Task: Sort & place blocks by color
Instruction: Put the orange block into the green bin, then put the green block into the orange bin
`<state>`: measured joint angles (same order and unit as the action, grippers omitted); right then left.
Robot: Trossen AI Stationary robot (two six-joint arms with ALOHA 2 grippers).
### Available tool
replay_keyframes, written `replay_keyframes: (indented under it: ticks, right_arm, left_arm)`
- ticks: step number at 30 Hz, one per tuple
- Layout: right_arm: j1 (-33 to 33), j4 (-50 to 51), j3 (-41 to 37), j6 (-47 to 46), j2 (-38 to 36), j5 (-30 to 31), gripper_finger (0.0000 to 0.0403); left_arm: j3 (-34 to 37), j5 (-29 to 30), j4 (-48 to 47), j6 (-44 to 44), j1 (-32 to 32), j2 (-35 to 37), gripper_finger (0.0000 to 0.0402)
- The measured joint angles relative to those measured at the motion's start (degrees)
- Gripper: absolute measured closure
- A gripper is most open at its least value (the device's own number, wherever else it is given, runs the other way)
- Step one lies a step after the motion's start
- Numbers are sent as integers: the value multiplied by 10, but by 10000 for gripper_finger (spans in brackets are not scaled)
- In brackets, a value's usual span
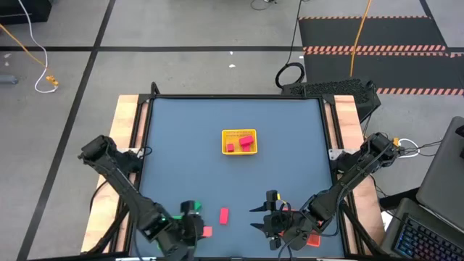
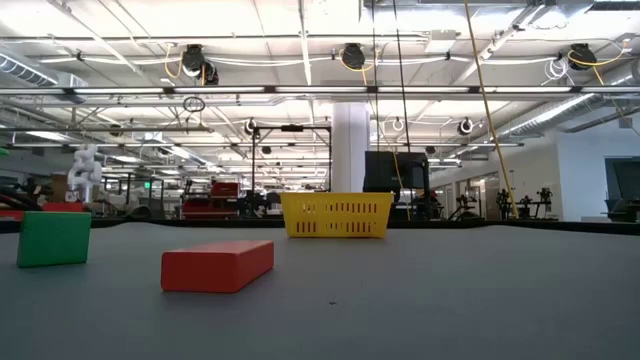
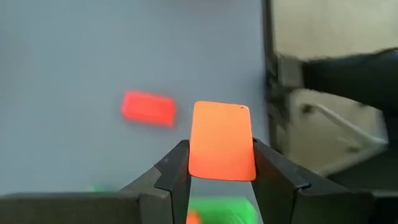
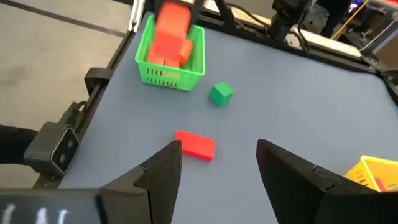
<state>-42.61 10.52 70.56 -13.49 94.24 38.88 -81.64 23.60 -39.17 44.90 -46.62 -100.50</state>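
Orange block (image 3: 221, 141): pinched between my left hand's (image 3: 221, 180) two fingers, flat faces against the pads, lifted clear of the tabletop (image 3: 74, 56); the right wrist view shows it hanging just above the green basket (image 4: 171, 59).
Left hand state: partly closed, clamped on the orange block, nothing else in it.
Step in hand: carrying the orange block to a basket, drop not yet made, my judgement.
Green basket contents: orange/salmon pieces already lying inside it, exact count unclear.
Next move needs: centre over the basket opening, lower a bit, open fingers so the block falls inside the mesh wall and not on the rim.
Red bar (image 4: 195, 145): lying flat on the tabletop, apart from the green basket, just ahead of my right hand (image 4: 219, 163).
Green cube (image 4: 221, 93): on the tabletop between red bar and green basket, touching neither.
Right hand state: fingers spread, empty, nothing between them, red bar in line ahead.
Right hand step: looks set to take the red bar, a guess; would need to come down astride its short side and close.
Yellow basket (image 1: 238, 142): mid-tabletop, well apart from both hands, holds red pieces.
Left arm pose: reaches in from the left edge, folded low at the near-left corner, wrist over the green basket.
Right arm pose: comes in from the right edge, bent at the elbow, hand at the near edge, pointing across toward the left arm.
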Motion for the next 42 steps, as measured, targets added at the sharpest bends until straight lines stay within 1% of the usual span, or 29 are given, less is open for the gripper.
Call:
replay_keyframes:
  ticks: [4,6,8,12,15,21,24,27,32,34,37,42]
  right_arm:
    - [0,23,0,-11,0,-1,200]
    - [0,28,0,-17,0,-1,200]
    - [0,28,0,-19,0,-1,200]
    - [0,28,0,-23,0,-1,200]
    - [0,27,0,-23,0,-1,200]
    - [0,26,0,-23,0,-1,200]
    - [0,26,0,-23,1,-1,200]
    - [0,26,-1,-23,1,-1,199]
    - [0,26,-1,-23,1,-1,200]
    - [0,26,-1,-23,1,-1,199]
    - [0,27,-1,-23,1,-1,200]
    - [0,26,-1,-23,1,-1,200]
  left_arm:
    - [-3,-52,-96,116,-31,20,265]
    - [-4,-76,-112,161,-43,24,265]
    - [-3,-97,-150,199,-58,27,265]
    - [-2,-134,-169,256,-71,23,263]
    - [-1,-140,-152,263,-77,22,239]
    - [-1,-141,-153,259,-72,22,163]
    - [-1,-139,-178,259,-64,22,136]
    - [-1,-121,-201,246,-54,22,123]
    - [-1,-71,-271,232,-16,22,126]
    - [-1,-64,-289,233,8,22,131]
    - [-1,-67,-277,256,51,22,139]
    - [-1,-127,-244,268,116,10,150]
